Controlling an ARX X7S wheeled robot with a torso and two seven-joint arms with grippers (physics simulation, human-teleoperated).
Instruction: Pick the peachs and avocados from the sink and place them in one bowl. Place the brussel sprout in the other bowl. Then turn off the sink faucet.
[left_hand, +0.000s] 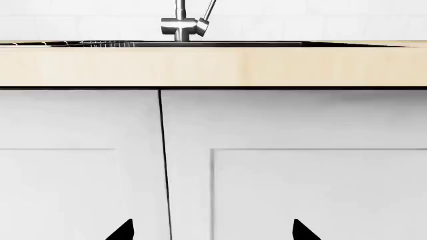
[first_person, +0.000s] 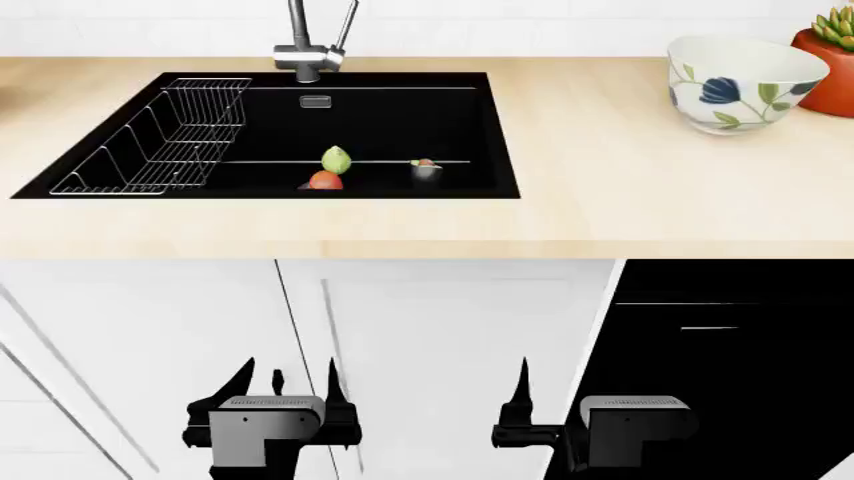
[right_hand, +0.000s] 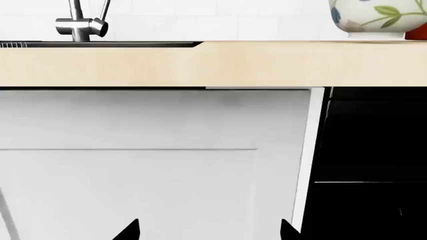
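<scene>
In the head view the black sink (first_person: 387, 120) holds a yellow-green avocado, with a red-orange peach (first_person: 324, 181) just in front of it. A small reddish thing lies by the steel drain (first_person: 424, 171), too small to name. An avocado is in view. The steel sink faucet (first_person: 310, 45) stands at the sink's back rim and also shows as the faucet (left_hand: 181, 25) and the faucet (right_hand: 80, 25) in the wrist views. One white flowered bowl (first_person: 741, 85) sits on the counter at right. My left gripper (first_person: 287, 385) and right gripper (first_person: 574, 400) hang open and empty below the counter, facing the cabinet doors.
A steel wire rack (first_person: 160, 140) fills the sink's left part. An orange-red plant pot (first_person: 830, 60) stands behind the bowl. The wooden counter edge (left_hand: 213, 67) overhangs white cabinet doors (left_hand: 300, 190). A black appliance front (right_hand: 373, 160) is to the right.
</scene>
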